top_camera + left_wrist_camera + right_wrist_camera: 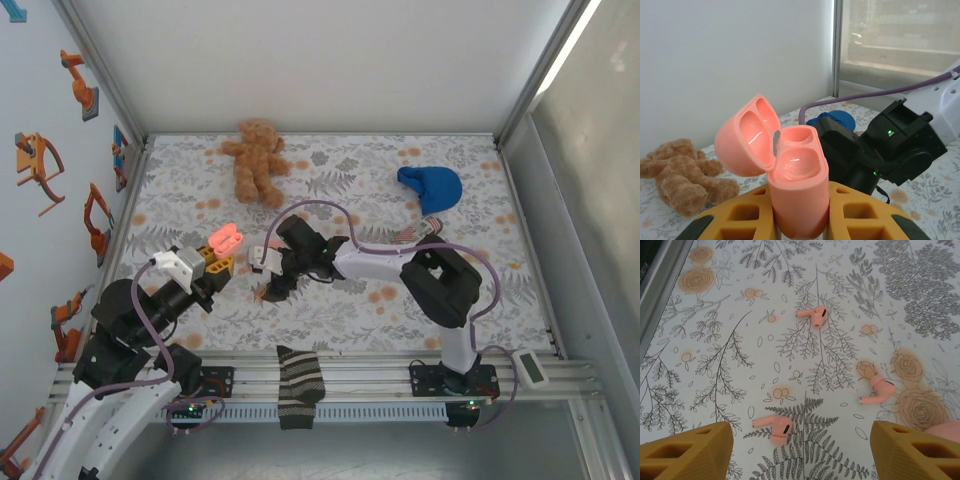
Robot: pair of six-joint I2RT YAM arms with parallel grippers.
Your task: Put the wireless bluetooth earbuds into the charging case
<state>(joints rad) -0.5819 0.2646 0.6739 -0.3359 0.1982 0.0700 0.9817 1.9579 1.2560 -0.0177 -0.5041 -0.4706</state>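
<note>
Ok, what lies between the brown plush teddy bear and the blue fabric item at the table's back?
Nothing: the top view shows only bare floral-print table cover between the brown plush teddy bear and the blue fabric item.

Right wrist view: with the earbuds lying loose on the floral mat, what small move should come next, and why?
Probably lower the open right gripper onto the nearest earbud, which lies loose almost under it. The charging case, lid open in the left gripper, shows both wells empty, so an earbud must be picked up first.
</note>
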